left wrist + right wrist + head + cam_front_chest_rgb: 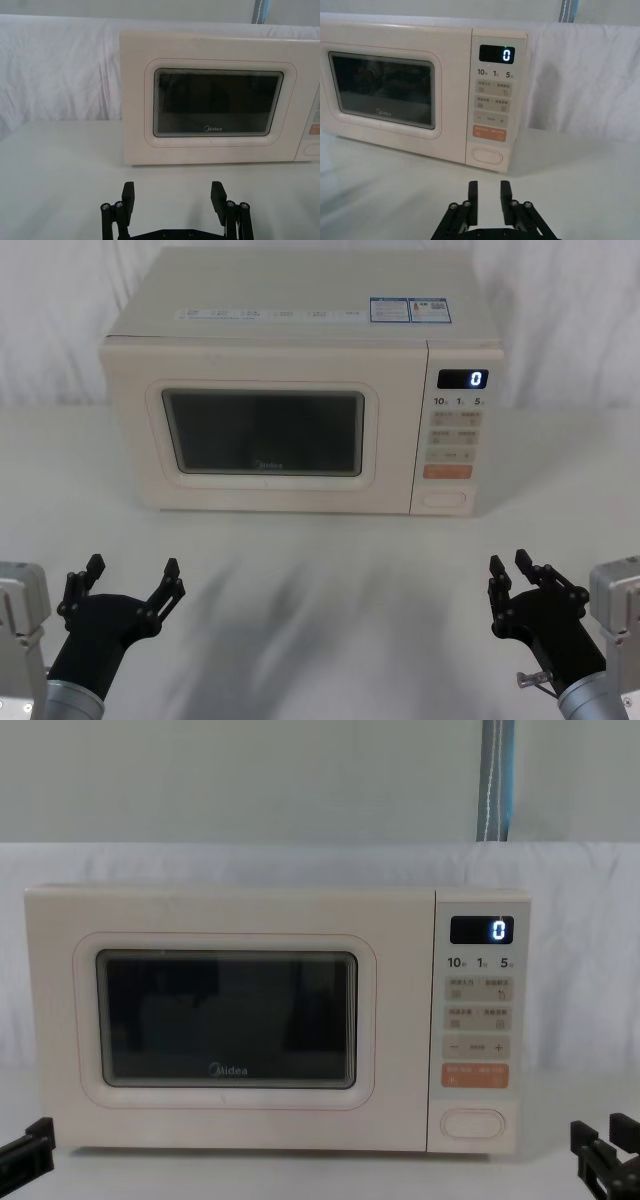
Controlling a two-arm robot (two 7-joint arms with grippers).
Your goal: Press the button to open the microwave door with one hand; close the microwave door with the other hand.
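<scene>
The cream microwave stands at the back of the white table, and the microwave door (265, 435) with its dark window is closed flat. On the right panel, the button (443, 500) is the cream oval at the bottom, under an orange key; it shows too as the button (487, 155) and the button (473, 1123). My left gripper (133, 570) hovers low near the table's front left, open wide and empty, well short of the door (215, 102). Front right, my right gripper (510, 565) is nearly shut, with a narrow gap and nothing held. It faces the panel from a distance.
The display (463, 379) reads 0. White cloth hangs behind and beside the microwave. A broad strip of bare table (320, 580) lies between both grippers and the microwave's front.
</scene>
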